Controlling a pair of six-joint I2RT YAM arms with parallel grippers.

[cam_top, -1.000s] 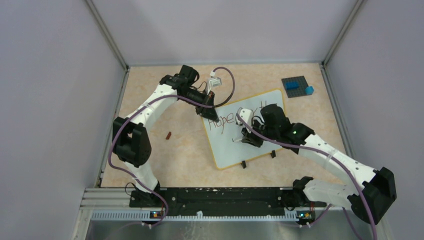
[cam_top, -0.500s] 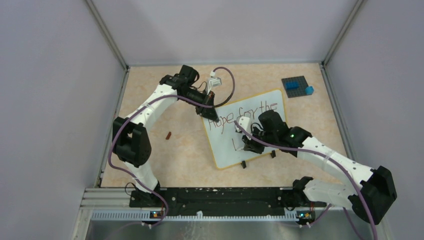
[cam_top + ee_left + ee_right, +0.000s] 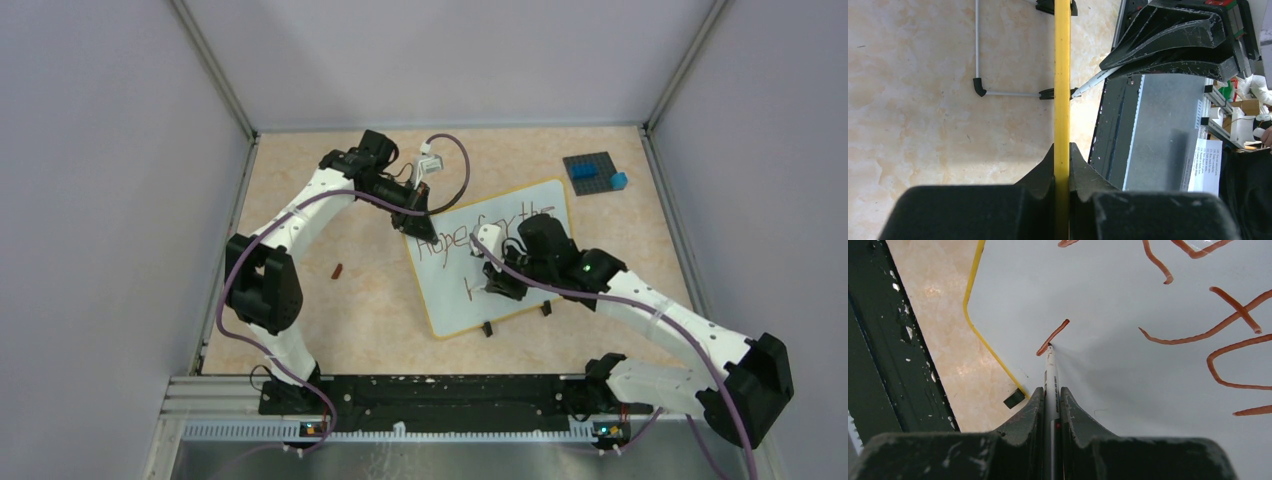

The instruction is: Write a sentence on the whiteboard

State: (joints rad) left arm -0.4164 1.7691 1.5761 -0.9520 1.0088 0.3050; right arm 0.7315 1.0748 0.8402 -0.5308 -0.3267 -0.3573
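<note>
Whiteboard (image 3: 452,300) lies skewed near the middle of the surface, toward its right edge. Left pincer (image 3: 1062,150) is clenched on the board's yellow rim (image 3: 1062,75) at its far-left corner, steadying it. Right pincer (image 3: 1050,392) is clamped on the marker (image 3: 1050,371), tip touching the board. Sentence (image 3: 488,226): top line "Hope for the" is written; second line shows one short stroke only. Judged roughly two-thirds done; last word and stop remain

A robotics lab cell: plain grey panels (image 3: 100,200) on aluminium posts (image 3: 213,68) box in a beige tabletop (image 3: 370,310), robot arms (image 3: 300,215) bolted to a black rail (image 3: 420,390), a printed sheet (image 3: 1207,165) alongside
</note>
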